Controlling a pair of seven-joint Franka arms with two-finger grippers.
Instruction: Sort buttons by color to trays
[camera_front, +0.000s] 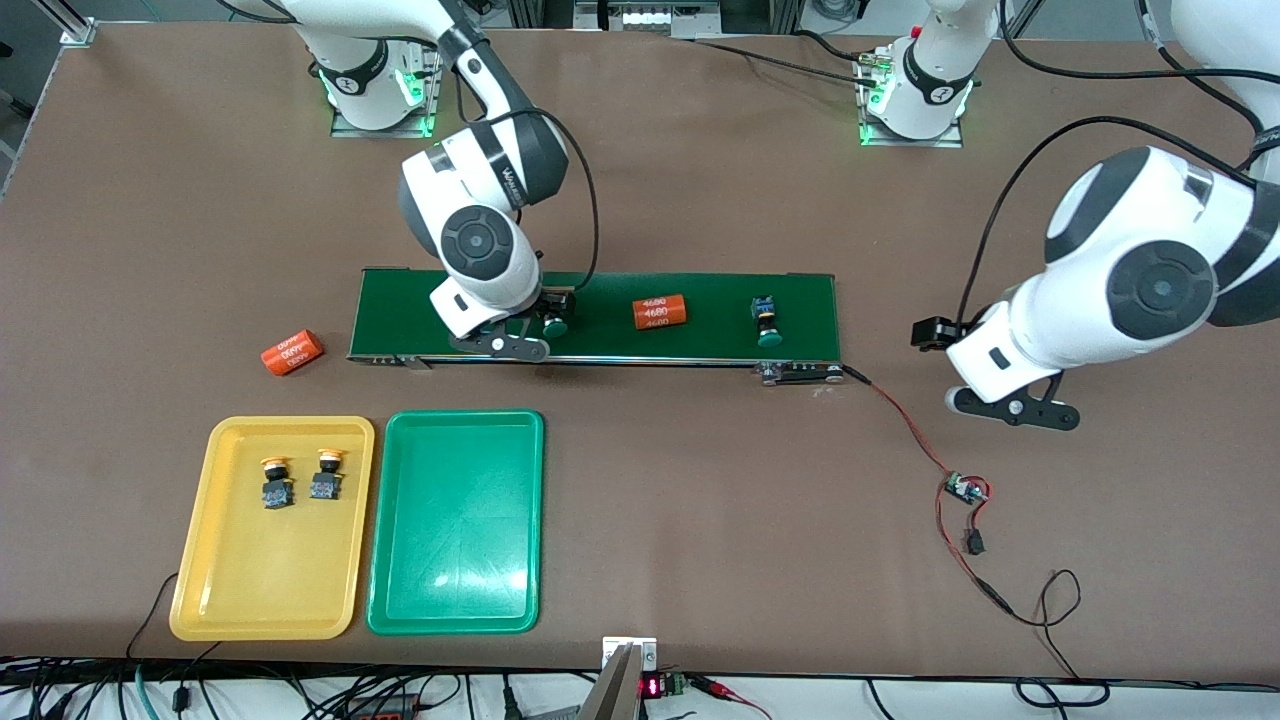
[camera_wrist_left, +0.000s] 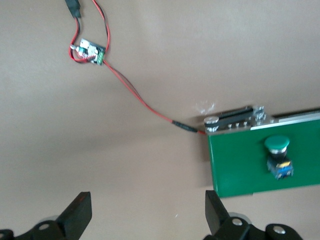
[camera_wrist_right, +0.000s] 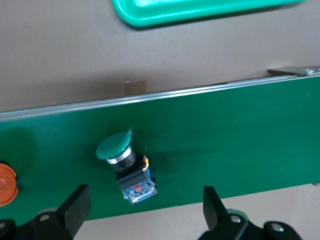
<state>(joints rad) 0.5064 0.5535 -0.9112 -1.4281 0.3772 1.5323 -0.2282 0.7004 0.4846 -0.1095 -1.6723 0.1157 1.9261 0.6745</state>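
My right gripper (camera_wrist_right: 142, 212) hangs over the long dark green conveyor belt (camera_front: 700, 300) toward the right arm's end, fingers spread wide and holding nothing; a green-capped push-button switch with a black-and-blue body (camera_wrist_right: 127, 170) lies on its side on the belt just under them. My left gripper (camera_wrist_left: 147, 217) waits over bare brown table (camera_front: 700, 480) off the belt's other end, equally wide open and empty. A second green-capped button (camera_front: 767, 320) rests on the belt near that end, with an orange cylinder marked 4680 (camera_front: 660, 313) between the two buttons. Another orange cylinder (camera_front: 292, 352) lies on the table off the belt's end toward the right arm. Nearer the front camera, the shallow yellow plastic tray (camera_front: 230, 590) carries both yellow-capped buttons (camera_front: 277, 481) (camera_front: 326, 474), side by side; the green tray (camera_front: 455, 530) just beside it holds none. A small circuit board on red wire (camera_front: 964, 490) lies near my left gripper.
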